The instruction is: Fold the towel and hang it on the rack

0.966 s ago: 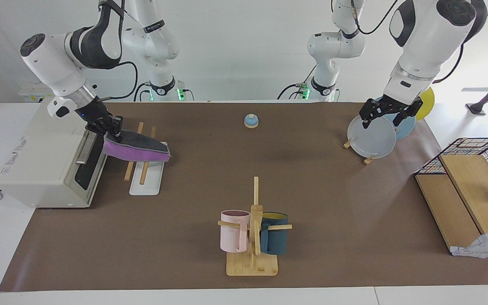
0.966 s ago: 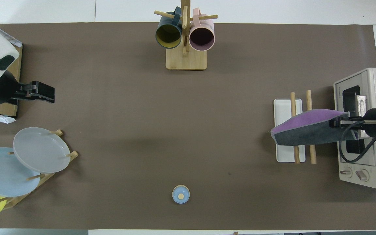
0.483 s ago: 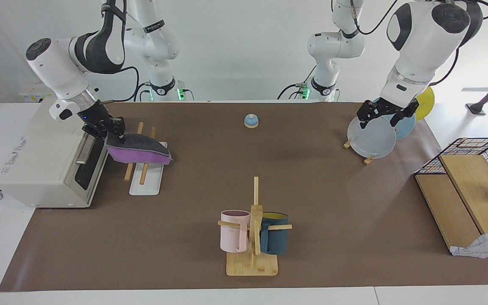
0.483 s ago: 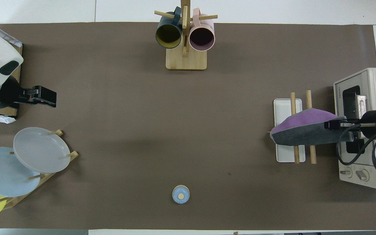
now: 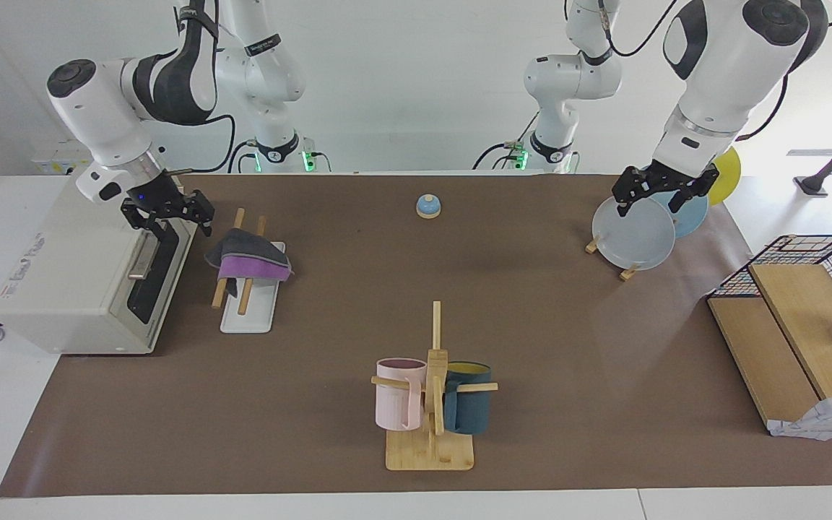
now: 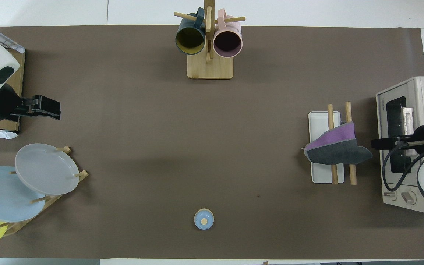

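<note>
The towel [image 5: 250, 260] lies folded and draped over the two wooden rods of the rack [image 5: 246, 318], dark grey on top and purple on the lower flap; nothing holds it. It also shows in the overhead view [image 6: 335, 149], across the rack [image 6: 318, 121], with one grey corner sticking out toward the toaster oven. My right gripper [image 5: 167, 211] is open and empty, up in the air between the towel and the toaster oven, apart from the cloth. My left gripper [image 5: 665, 195] hangs open and empty high beside the plate stand, waiting.
A white toaster oven [image 5: 76, 274] stands right beside the rack at the right arm's end. A mug stand [image 5: 434, 404] with two mugs, a small blue bell [image 5: 428, 206], a plate stand with plates [image 5: 636, 235] and a wire basket on wooden boxes [image 5: 799, 310] are also on the table.
My right gripper has let go of the towel and drawn back toward the toaster oven. The towel's held end has dropped and it now hangs on the rack. The left gripper has barely shifted.
</note>
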